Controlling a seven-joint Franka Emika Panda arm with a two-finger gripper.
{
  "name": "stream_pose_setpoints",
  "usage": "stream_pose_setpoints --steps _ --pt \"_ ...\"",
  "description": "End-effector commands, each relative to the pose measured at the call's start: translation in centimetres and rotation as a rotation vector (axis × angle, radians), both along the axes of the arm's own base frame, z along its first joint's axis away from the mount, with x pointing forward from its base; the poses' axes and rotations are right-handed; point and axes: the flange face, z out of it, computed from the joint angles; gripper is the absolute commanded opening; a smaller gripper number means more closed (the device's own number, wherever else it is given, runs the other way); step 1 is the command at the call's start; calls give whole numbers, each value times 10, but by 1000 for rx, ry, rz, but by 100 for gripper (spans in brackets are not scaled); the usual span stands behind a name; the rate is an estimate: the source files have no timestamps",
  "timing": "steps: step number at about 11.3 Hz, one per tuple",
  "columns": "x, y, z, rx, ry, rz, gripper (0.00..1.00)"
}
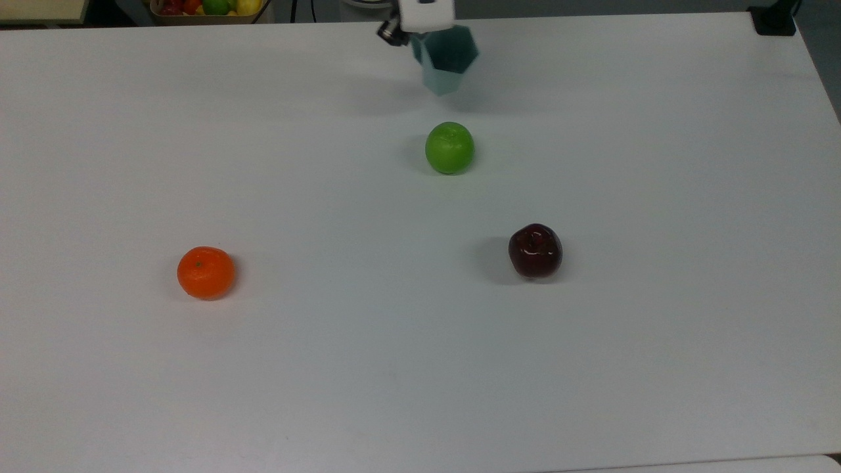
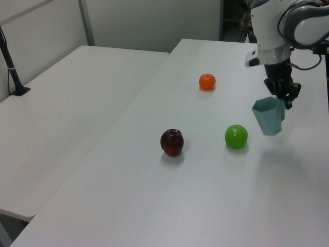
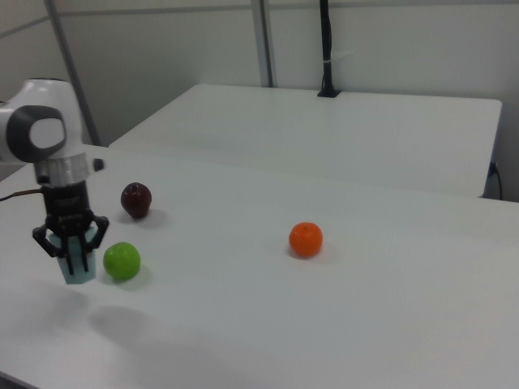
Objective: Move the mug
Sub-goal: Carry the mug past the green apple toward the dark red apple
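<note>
The gripper [image 2: 281,97] held the mug [image 2: 269,116] by its handle, fingers clamped on it, clear above the table [image 1: 394,341]. The mug hung beyond the green apple [image 1: 449,147], near the table's far edge in the top view

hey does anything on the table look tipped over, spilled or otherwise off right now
Nothing stands out. The mug hangs upright in the gripper, clear of the table, with its shadow below. The green apple, dark red apple and orange sit apart, nothing spilled.
</note>
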Motion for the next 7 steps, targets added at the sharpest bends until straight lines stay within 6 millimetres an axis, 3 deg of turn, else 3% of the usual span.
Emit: stream_pose_setpoints --steps 1,4,6,7 --pt "10 76 15 21 -129 51 14" --pt "60 111 7 47 -220 57 14" --pt "85 123 -12 40 -219 50 14" --pt "87 137 -26 36 -215 80 14"
